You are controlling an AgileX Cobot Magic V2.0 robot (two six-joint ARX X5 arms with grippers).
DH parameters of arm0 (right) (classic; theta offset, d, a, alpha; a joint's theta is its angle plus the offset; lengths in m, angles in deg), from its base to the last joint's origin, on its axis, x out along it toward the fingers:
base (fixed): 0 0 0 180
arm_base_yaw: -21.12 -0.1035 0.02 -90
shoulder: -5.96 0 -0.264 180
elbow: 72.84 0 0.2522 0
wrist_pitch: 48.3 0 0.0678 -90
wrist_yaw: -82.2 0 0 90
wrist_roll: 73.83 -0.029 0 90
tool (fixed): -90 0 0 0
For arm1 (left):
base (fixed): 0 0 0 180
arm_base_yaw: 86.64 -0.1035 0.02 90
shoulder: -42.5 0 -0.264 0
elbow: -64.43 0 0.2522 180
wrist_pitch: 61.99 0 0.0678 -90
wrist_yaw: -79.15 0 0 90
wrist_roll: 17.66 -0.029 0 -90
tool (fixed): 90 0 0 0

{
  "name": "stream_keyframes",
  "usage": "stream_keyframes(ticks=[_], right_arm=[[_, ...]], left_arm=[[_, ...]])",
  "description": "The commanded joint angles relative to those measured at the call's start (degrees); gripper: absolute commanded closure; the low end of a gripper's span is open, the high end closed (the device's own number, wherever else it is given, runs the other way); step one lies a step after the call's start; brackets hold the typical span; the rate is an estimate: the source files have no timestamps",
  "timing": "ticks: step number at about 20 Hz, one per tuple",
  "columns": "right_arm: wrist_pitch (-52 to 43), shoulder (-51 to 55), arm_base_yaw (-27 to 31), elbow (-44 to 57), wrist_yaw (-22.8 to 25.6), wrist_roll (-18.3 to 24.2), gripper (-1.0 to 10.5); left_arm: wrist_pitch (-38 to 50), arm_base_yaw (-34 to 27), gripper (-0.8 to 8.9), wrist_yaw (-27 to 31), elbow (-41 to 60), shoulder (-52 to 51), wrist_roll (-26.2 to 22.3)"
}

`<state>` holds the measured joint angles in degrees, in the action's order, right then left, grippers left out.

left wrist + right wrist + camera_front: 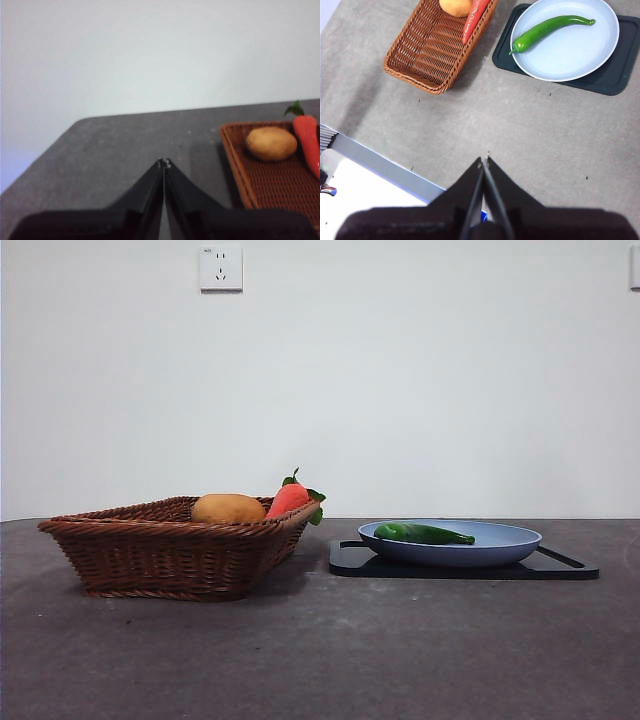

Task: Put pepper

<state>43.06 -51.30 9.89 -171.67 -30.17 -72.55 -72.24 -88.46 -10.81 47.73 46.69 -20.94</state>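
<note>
We list one pepper [549,28], green and glossy, lying inside the pale blue plate [590,57], which sits on a black board [615,75] on the grey bench [520,130]. Beside the board we note a wicker basket [150,550] holding a yellow-brown potato [228,508] and a red-orange carrot [288,499]. Left gripper [163,162]: fingers pressed together, holding nothing, near the basket. Right gripper [484,160]: fingers likewise closed and empty, above bare bench.

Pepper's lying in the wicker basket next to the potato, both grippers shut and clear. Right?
No. The pepper lies on the blue plate, as the right wrist view shows. The basket holds the potato and a carrot. Both grippers are shut and clear.
</note>
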Motion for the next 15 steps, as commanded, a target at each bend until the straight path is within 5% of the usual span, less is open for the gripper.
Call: stream_keyframes(ticks=[1,10,15], right_arm=[[0.9,-0.5,0.0,-1.1,0.0,-0.3,9.4],[0.9,-0.5,0.0,-1.1,0.0,-0.3,9.4],[0.9,-0.5,0.0,-1.1,0.0,-0.3,9.4]], left_arm=[[-0.4,-0.2,8.06,-0.2,1.1,-1.1,0.9],[-13.9,-0.2,8.06,-0.5,2.6,-3.6,7.3],[-11.9,-0.1,8.06,-0.3,2.6,-3.6,7.2]])
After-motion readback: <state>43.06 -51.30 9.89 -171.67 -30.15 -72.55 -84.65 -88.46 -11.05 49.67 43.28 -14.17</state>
